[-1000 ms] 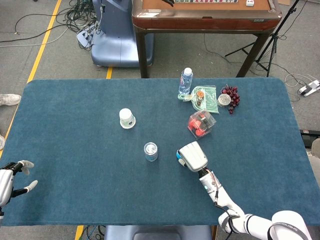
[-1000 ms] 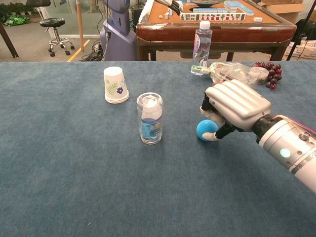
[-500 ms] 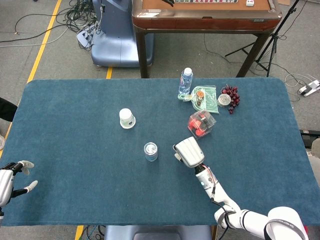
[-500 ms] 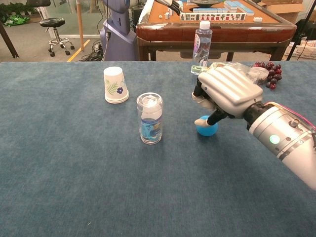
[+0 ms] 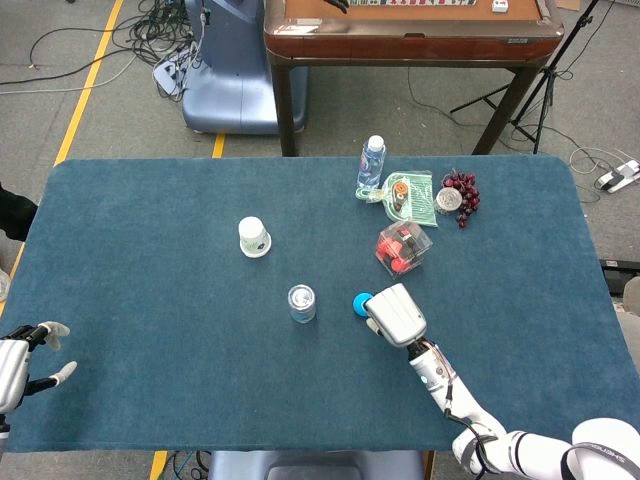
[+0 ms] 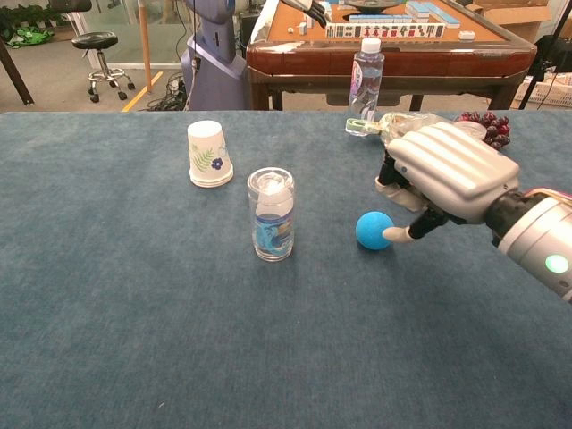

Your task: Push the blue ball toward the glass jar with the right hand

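Blue felt covers the table (image 5: 150,330), and broad stretches of it lie bare along the near edge and over the whole left half, with only the paper cup (image 5: 254,238) standing upside down well apart from the rest. Toward the far right edge sit the clutter: a water bottle (image 5: 371,163), a clear bag of snacks (image 5: 405,196), a bunch of grapes (image 5: 465,192) and a clear box of red things (image 5: 402,248), all near one another. The glass jar (image 6: 272,214) stands upright near the table's middle, with open cloth on all sides of it. The blue ball (image 6: 374,231) rests on the felt to the jar's right, near but apart from it, a bare strip of cloth between the two. The right arm comes in from the near right corner, its forearm slanting up toward the middle, and the right hand (image 6: 444,172) hangs low over the table just right of the ball, back turned upward, fingers curled downward. One white fingertip (image 6: 394,236) touches the ball's right side low down; the hand grips nothing. The left hand (image 5: 22,360) sits at the near left corner, far from everything, with its fingers spread apart and nothing in them.
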Action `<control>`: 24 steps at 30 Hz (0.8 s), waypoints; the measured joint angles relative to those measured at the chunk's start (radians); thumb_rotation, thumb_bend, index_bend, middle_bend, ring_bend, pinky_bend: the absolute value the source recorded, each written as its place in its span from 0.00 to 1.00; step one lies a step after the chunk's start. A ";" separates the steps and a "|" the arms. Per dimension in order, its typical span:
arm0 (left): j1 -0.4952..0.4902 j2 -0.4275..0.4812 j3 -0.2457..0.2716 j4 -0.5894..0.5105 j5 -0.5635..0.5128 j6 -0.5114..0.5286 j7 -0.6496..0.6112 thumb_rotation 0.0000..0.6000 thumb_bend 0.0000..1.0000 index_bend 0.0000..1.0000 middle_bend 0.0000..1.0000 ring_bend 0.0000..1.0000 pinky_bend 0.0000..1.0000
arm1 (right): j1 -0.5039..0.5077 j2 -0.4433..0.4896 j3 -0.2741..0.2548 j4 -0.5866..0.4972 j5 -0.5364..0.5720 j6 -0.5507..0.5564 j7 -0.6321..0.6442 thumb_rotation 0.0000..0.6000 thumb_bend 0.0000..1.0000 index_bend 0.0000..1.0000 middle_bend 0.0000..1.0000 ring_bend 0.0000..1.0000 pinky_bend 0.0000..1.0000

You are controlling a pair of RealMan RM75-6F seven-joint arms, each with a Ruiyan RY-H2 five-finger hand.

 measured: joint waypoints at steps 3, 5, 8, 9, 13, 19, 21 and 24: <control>-0.001 -0.002 0.001 0.001 -0.002 -0.007 0.002 1.00 0.06 0.45 0.56 0.48 0.66 | -0.009 0.006 -0.004 0.007 0.010 -0.002 0.002 1.00 0.00 1.00 1.00 1.00 1.00; -0.003 -0.003 0.003 0.003 -0.001 -0.011 0.008 1.00 0.06 0.45 0.56 0.48 0.66 | -0.014 0.008 -0.004 0.017 0.017 -0.003 0.007 1.00 0.00 1.00 1.00 1.00 1.00; -0.004 -0.005 0.004 0.003 0.002 -0.011 0.011 1.00 0.06 0.45 0.56 0.48 0.66 | -0.016 0.006 -0.003 0.035 0.023 -0.005 0.016 1.00 0.00 1.00 1.00 1.00 1.00; -0.004 -0.006 0.004 0.003 0.002 -0.010 0.011 1.00 0.06 0.45 0.56 0.48 0.66 | -0.016 0.004 -0.002 0.042 0.025 -0.007 0.018 1.00 0.00 1.00 1.00 1.00 1.00; -0.004 -0.006 0.003 0.004 -0.002 -0.013 0.008 1.00 0.06 0.45 0.56 0.48 0.66 | -0.009 -0.014 0.003 0.080 0.027 -0.013 0.021 1.00 0.00 1.00 1.00 1.00 1.00; -0.004 -0.003 0.000 0.006 -0.007 -0.012 -0.002 1.00 0.06 0.45 0.56 0.48 0.66 | 0.005 -0.053 0.011 0.134 0.034 -0.027 0.046 1.00 0.00 1.00 1.00 1.00 1.00; -0.003 -0.001 -0.001 0.005 -0.008 -0.011 -0.005 1.00 0.06 0.45 0.56 0.48 0.66 | 0.009 -0.063 0.011 0.143 0.035 -0.034 0.049 1.00 0.00 1.00 1.00 1.00 1.00; -0.002 0.001 -0.002 0.003 -0.009 -0.010 -0.009 1.00 0.06 0.45 0.56 0.48 0.66 | 0.017 -0.085 0.013 0.170 0.036 -0.041 0.057 1.00 0.00 1.00 1.00 1.00 1.00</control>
